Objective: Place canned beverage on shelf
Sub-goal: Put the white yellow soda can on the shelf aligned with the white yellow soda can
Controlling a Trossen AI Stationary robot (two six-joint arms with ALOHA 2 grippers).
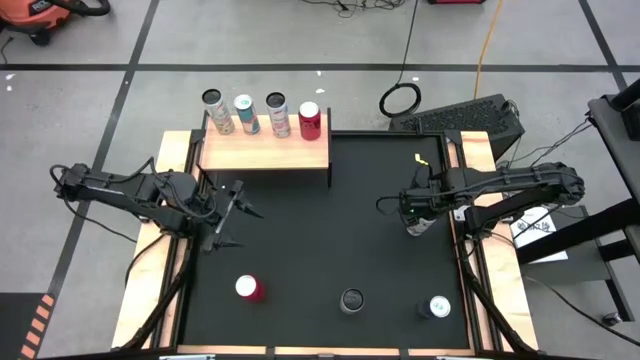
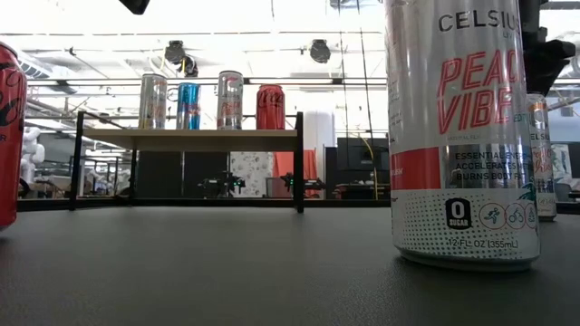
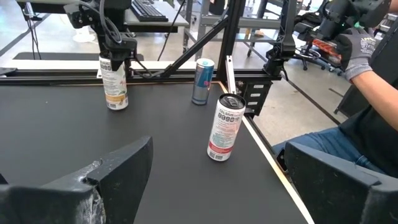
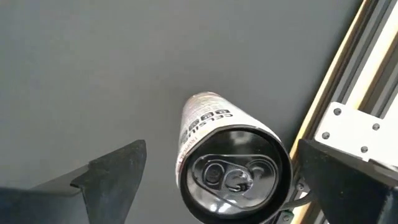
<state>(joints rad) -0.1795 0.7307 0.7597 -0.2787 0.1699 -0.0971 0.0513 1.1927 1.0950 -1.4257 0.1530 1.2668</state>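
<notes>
Right claw [image 1: 414, 222], fingers spread wide, sits over a can [image 4: 227, 165] on the surface's right side, ready to close and carry it to the far-left shelf [image 1: 265, 150] holding four cans, while the open left claw [image 1: 232, 215] waits left.

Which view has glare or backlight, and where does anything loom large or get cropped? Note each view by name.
Low view: bright ceiling lights wash out the room behind the shelf, so its cans show backlit; the near Celsius can looms huge, cropped at the top. Right wrist view: a can top fills the frame between the open right gripper. High view: even light, faint shadows.
</notes>
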